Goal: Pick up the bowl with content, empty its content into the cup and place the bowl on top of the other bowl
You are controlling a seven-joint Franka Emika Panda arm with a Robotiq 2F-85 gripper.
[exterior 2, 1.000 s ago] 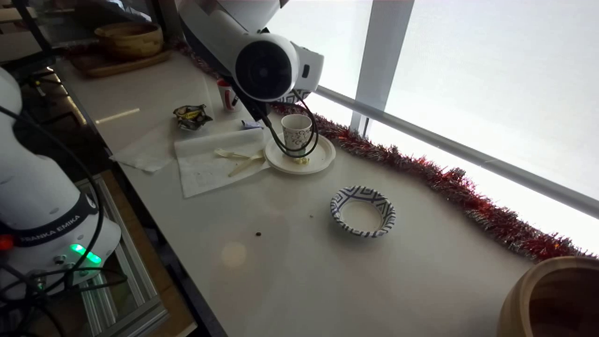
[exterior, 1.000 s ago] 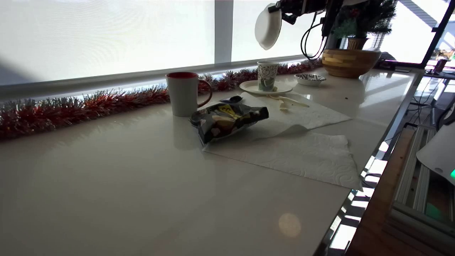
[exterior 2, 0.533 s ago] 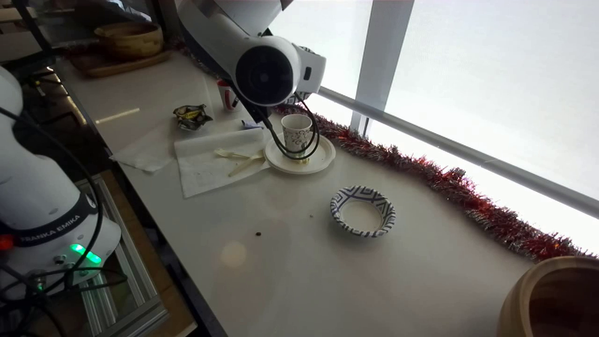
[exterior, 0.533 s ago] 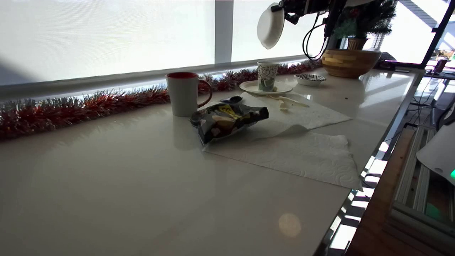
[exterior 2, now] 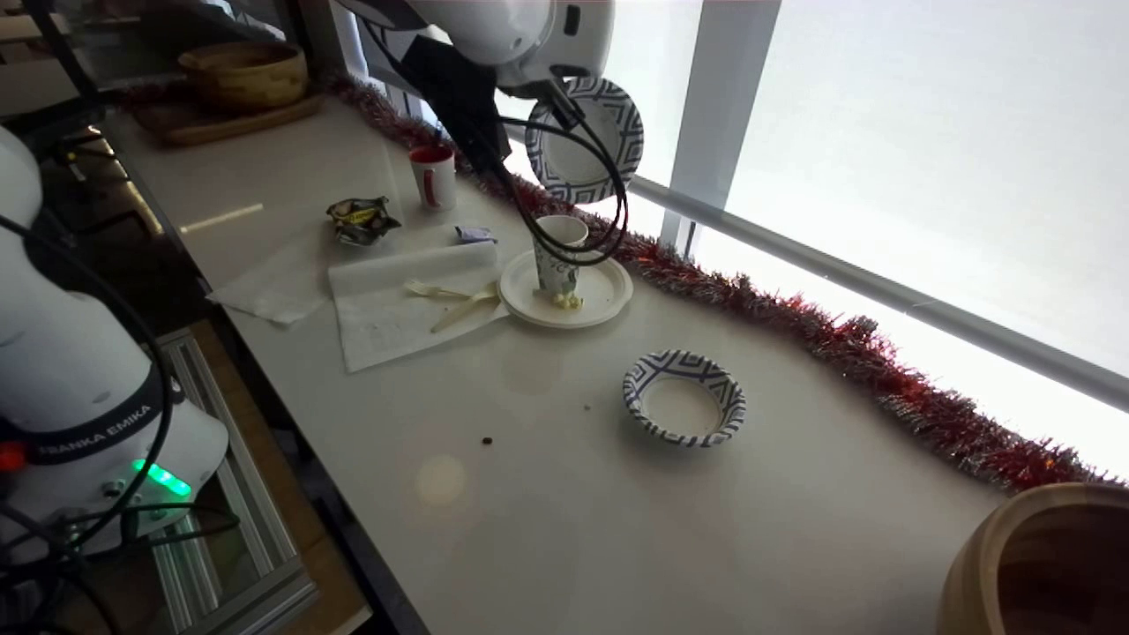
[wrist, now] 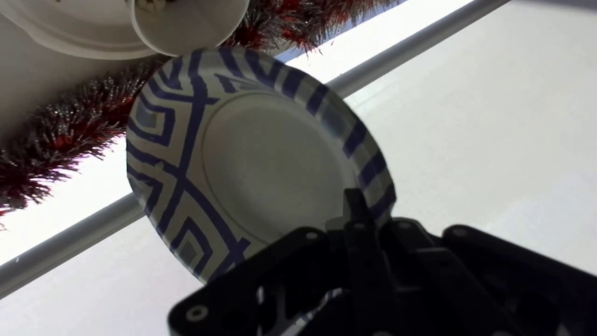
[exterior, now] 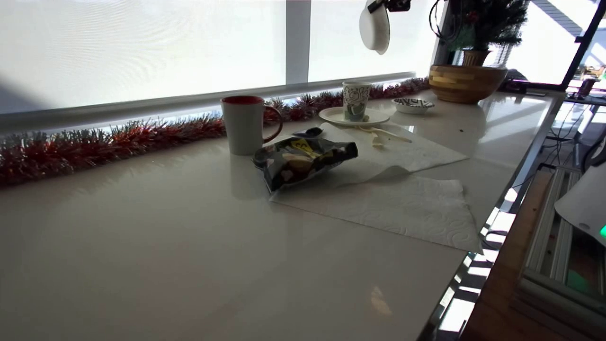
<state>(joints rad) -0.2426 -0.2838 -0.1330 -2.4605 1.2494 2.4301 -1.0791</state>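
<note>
White bowl aloft, tilted near vertical, hollow facing sideways; gripper clamped on its rim.

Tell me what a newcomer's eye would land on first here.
Probably the blue-and-white bowl, held steeply tilted in mid-air by the gripper and dominating the wrist view. Next, the red-and-silver tinsel running below the bright window. Then perhaps the white mug with red inside, near the dark bag.

The white arm has a green light, black cables and a black tool, apparently with screws.
</note>
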